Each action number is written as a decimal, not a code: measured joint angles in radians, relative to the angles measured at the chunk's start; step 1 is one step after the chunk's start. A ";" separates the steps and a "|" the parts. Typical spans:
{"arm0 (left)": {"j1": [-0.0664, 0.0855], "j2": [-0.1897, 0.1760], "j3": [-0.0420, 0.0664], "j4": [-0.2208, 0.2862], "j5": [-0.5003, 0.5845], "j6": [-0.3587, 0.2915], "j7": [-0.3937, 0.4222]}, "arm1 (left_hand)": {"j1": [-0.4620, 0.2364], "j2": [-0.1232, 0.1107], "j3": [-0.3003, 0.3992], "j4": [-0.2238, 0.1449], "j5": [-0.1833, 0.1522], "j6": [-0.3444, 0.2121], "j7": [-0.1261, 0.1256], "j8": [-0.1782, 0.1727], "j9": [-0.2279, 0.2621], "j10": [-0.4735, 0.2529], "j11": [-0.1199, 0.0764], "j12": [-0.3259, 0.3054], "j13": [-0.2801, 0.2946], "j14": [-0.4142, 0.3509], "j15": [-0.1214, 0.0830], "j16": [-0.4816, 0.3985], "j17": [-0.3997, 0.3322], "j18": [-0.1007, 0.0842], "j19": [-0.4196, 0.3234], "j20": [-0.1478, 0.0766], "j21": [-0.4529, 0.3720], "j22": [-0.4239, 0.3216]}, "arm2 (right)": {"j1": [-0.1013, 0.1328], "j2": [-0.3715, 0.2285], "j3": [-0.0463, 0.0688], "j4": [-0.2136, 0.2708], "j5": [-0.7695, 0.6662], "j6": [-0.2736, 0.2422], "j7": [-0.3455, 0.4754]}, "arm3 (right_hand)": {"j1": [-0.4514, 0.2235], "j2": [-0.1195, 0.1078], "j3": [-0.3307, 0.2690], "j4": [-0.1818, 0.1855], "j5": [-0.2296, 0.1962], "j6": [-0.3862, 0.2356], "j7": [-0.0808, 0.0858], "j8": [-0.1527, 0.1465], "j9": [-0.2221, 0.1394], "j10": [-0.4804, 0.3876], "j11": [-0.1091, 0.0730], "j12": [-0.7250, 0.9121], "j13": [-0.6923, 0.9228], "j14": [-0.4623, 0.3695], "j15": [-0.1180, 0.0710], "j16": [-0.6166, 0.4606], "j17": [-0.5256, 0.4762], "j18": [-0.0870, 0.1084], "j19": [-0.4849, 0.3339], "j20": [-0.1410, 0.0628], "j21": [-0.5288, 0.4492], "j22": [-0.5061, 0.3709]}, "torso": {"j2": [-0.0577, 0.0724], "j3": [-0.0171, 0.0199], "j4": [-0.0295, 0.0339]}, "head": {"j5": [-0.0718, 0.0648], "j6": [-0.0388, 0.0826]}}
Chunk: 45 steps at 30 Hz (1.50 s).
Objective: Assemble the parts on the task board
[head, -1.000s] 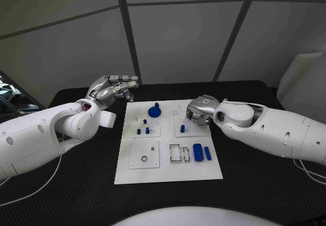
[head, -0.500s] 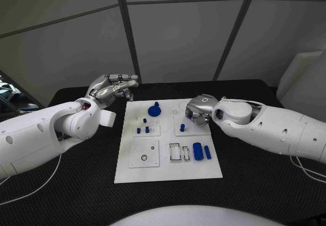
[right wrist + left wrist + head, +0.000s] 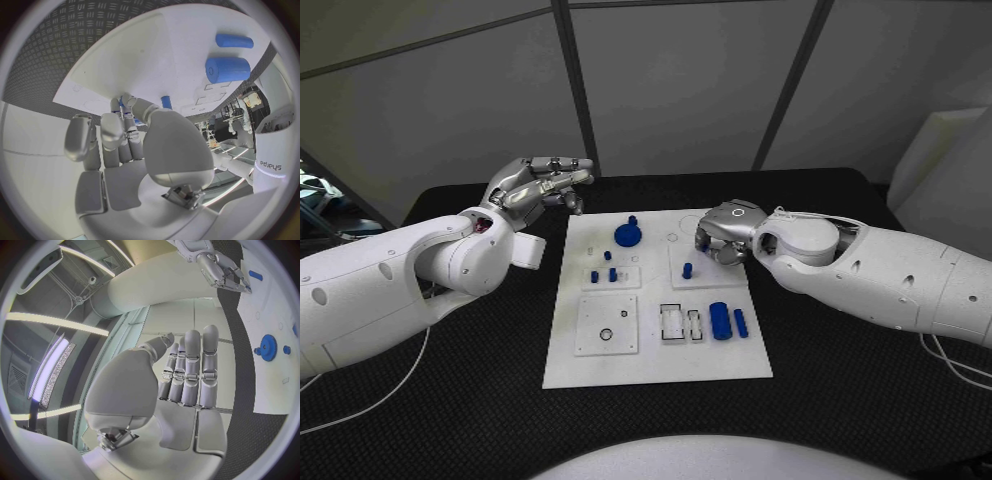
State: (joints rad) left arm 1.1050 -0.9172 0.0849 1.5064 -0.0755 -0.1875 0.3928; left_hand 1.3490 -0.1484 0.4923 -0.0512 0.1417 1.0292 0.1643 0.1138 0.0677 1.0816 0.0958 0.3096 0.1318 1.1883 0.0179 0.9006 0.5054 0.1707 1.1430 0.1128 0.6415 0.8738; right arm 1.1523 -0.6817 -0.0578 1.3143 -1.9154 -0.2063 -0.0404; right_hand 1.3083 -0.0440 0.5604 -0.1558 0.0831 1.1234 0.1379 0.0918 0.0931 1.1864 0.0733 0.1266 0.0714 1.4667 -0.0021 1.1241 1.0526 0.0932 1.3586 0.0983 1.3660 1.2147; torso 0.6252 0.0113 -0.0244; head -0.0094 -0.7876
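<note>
Over task board [image 3: 661,350], right hand [image 3: 721,232] curled.

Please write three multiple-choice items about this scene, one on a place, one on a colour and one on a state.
1. Where is the blue gear-shaped disc on the white rectangular task board?
A. the far end
B. the near end
C. off the board, on the table

2. What colour is the thick cylinder lying near the board's right edge?
A. red
B. blue
C. yellow

3. How is the silver left hand?
A. pressing the disc
B. lifting the board
C. raised beside the board, holding nothing

Answers:
1. A, since in the head view the disc sits at the end farthest from the robot.
2. B, as both head and right wrist views show.
3. C, its palm being bare in the left wrist view.
</note>
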 measured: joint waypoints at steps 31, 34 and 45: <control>0.000 0.013 0.000 -0.012 0.001 0.009 -0.005 | 0.000 0.000 -0.003 -0.003 0.000 -0.004 0.004 0.000 0.000 -0.004 0.004 0.000 0.000 0.000 0.000 0.000 -0.003 0.000 0.000 0.000 -0.004 -0.002 | 0.001 -0.103 0.033 0.305 0.112 -0.115 -0.023 | 0.002 0.002 0.000 0.000 -0.003 0.003 0.003 0.000 0.001 0.000 0.000 -0.005 -0.001 0.000 0.000 0.009 0.003 0.000 0.011 -0.004 0.008 0.017 | -0.001 -0.0013 0.0003 | 0.040 -0.008; 0.000 0.021 0.000 -0.015 0.001 0.011 -0.006 | 0.000 0.000 -0.003 -0.003 0.000 -0.004 0.004 0.000 0.000 -0.004 0.004 0.000 0.000 0.000 0.000 0.000 -0.003 0.000 0.000 0.000 -0.004 -0.002 | 0.001 -0.070 0.033 0.313 0.128 -0.114 -0.021 | 0.002 0.002 0.000 0.000 -0.003 0.003 0.003 0.000 0.002 0.000 0.000 -0.005 -0.001 0.000 0.000 0.009 0.004 0.000 0.011 -0.004 0.008 0.017 | -0.001 -0.0015 0.0017 | 0.055 -0.013; 0.000 0.047 0.000 -0.029 0.001 0.014 -0.009 | 0.000 0.000 -0.006 0.000 0.000 -0.004 0.004 0.000 0.000 -0.004 0.004 0.000 0.000 -0.004 0.004 0.000 -0.003 0.000 0.000 0.000 -0.004 -0.002 | -0.045 0.050 0.016 0.281 0.149 -0.088 -0.011 | 0.002 0.002 0.000 0.000 0.007 0.003 0.003 -0.003 0.002 0.000 0.000 -0.015 -0.001 0.000 0.000 0.013 0.006 -0.009 0.011 -0.004 0.012 0.020 | -0.001 -0.0022 0.0031 | 0.116 -0.033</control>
State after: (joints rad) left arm 1.1053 -0.8706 0.0847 1.4779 -0.0748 -0.1733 0.3840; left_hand 1.3490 -0.1484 0.4867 -0.0510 0.1417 1.0255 0.1679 0.1138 0.0680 1.0780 0.0994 0.3096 0.1318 1.1848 0.0215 0.9006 0.5025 0.1707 1.1431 0.1129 0.6376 0.8723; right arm 1.1072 -0.6316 -0.0422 1.5950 -1.7661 -0.2940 -0.0510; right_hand 1.3107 -0.0419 0.5602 -0.1558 0.0902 1.1264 0.1411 0.0889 0.0948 1.1861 0.0734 0.1120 0.0700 1.4666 -0.0019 1.1376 1.0583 0.0843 1.3692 0.0946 1.3779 1.2342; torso 0.6244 0.0091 -0.0213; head 0.1070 -0.8208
